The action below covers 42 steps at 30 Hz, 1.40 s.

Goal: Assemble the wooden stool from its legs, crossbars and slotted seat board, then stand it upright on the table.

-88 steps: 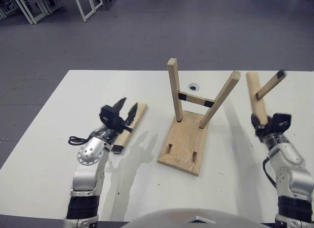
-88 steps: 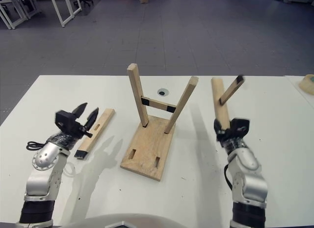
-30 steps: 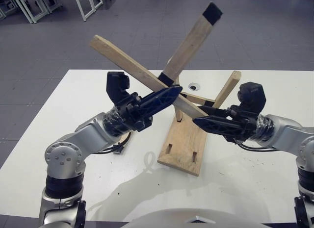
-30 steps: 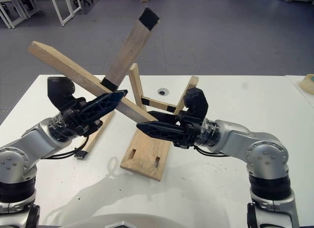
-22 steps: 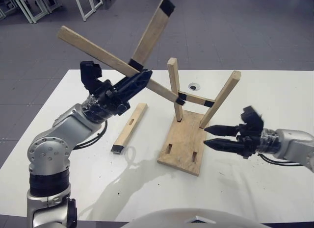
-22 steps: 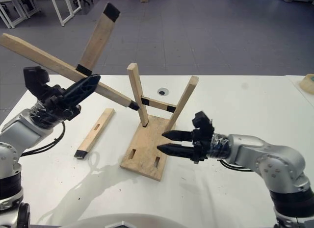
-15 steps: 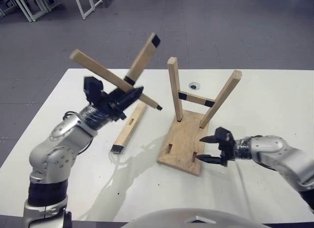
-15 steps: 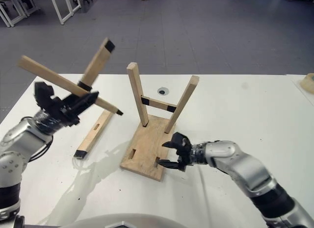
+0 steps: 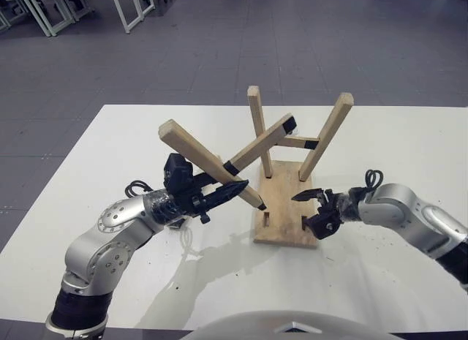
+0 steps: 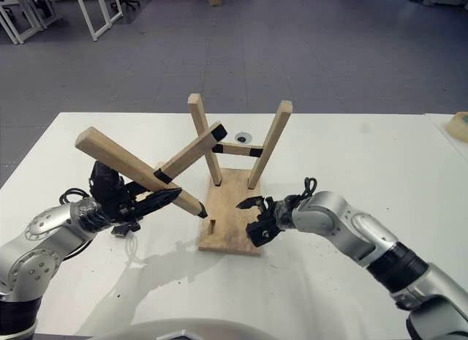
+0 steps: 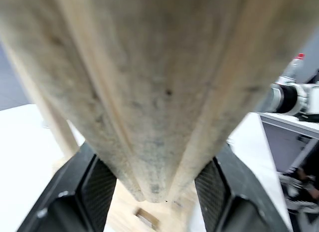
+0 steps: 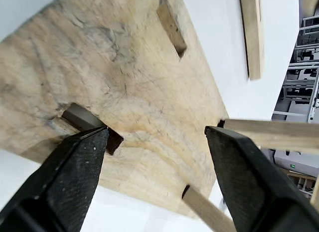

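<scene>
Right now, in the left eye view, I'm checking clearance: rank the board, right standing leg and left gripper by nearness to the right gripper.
1. Board, under the right gripper.
2. Right standing leg, just behind.
3. Left gripper, holding a leg with a crossbar attached, off to the left.

Two head cameras, set side by side, look forward and down across a white surface point(image 9: 409, 135) to grey floor point(image 9: 329, 33) beyond. Both share one scene, slightly offset, with the seat board point(image 9: 289, 205) near the centre. The left wrist camera looks along the left end effector point(image 11: 157, 162), right up against the wooden leg point(image 11: 149, 82) clamped there. The right wrist camera looks past the right end effector point(image 12: 157, 133), fingers spread, onto the board's slots point(image 12: 172, 27) from very close.
</scene>
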Available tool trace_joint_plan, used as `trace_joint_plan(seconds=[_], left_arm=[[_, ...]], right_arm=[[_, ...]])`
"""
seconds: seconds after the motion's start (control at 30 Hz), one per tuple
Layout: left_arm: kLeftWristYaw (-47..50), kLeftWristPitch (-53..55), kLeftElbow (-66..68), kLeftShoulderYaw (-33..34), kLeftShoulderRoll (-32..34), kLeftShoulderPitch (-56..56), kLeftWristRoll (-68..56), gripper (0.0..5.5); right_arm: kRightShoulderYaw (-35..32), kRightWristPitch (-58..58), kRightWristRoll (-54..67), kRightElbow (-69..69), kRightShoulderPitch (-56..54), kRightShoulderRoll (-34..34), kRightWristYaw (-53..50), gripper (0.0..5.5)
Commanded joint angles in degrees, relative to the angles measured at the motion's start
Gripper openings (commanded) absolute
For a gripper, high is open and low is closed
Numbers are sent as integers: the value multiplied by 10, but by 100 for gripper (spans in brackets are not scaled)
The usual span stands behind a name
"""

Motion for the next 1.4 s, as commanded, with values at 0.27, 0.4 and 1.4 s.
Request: trace_joint_plan(seconds=[0.27,0.4,1.4], left_arm=[[-94,-57,164,-93,-70,-104,116,205],[-162,-84,232,-120,-66,-131,162,205],[-311,-134,383,-145,-118,-269,241,205]], right_arm=[[-4,-231,-83,152,-46,34,-46,355],[-14,-246,-88,160,-51,45,-45,355],[-3,-494,-202,248,-91,-3,-73,355]])
